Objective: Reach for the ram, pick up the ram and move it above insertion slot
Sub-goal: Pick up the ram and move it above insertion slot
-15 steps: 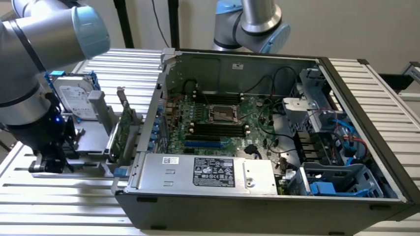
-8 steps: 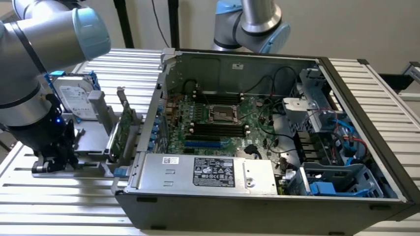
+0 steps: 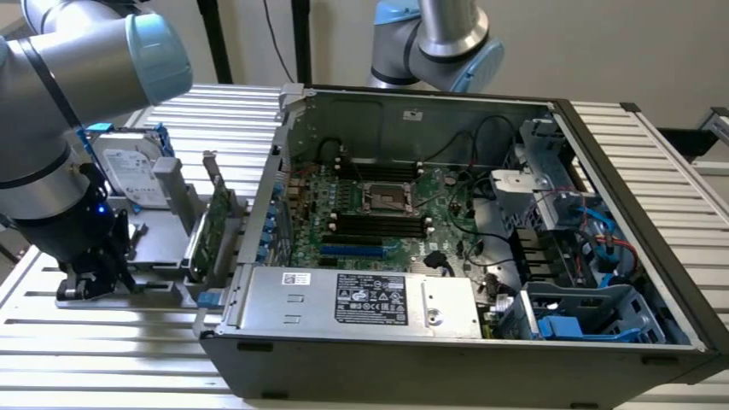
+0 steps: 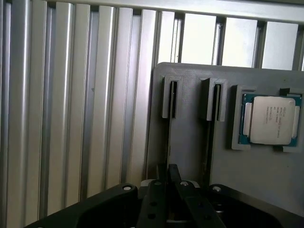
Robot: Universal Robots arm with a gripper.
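Note:
My gripper is low over the grey holder block on the exterior view's left, beside the open computer case. In the wrist view the ram is edge-on, a thin dark strip standing in one narrow slot of the holder block. It runs in between the black fingers of my gripper, which are drawn close together on it. The black memory slots lie on the motherboard inside the case. In the exterior view my gripper hides the ram.
A hard drive and the wider green expansion card stand upright on the holder between my arm and the case wall. A processor chip sits in a pocket of the holder. A second arm stands behind the case.

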